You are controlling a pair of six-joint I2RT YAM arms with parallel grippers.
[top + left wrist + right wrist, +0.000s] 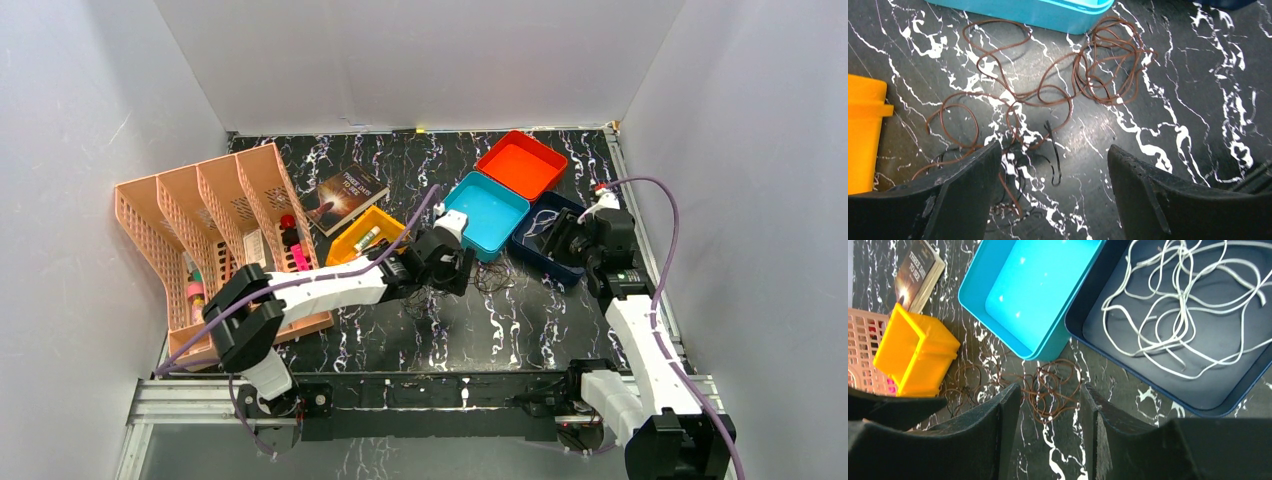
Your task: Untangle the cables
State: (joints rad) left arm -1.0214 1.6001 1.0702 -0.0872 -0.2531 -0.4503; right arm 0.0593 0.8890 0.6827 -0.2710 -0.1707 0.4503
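Note:
A thin brown cable (1098, 85) lies in tangled loops on the black marble table, just in front of the teal bin (1048, 15). A thinner black cable (1055, 160) crosses its near loops. My left gripper (1054, 146) is open and empty, hovering low over this tangle (492, 280), with the black cable between its fingers. A pale white cable (1178, 305) lies coiled inside the navy bin (1083, 335). My right gripper (1050, 387) is open and empty, above the near edge of the navy bin (540, 250). The brown loops (1047, 399) show beyond its fingers.
An orange-red bin (520, 163) stands behind the teal bin (487, 215). A yellow bin (365, 235), a book (348, 197) and a pink file rack (210, 230) holding small items are at the left. White walls close in three sides.

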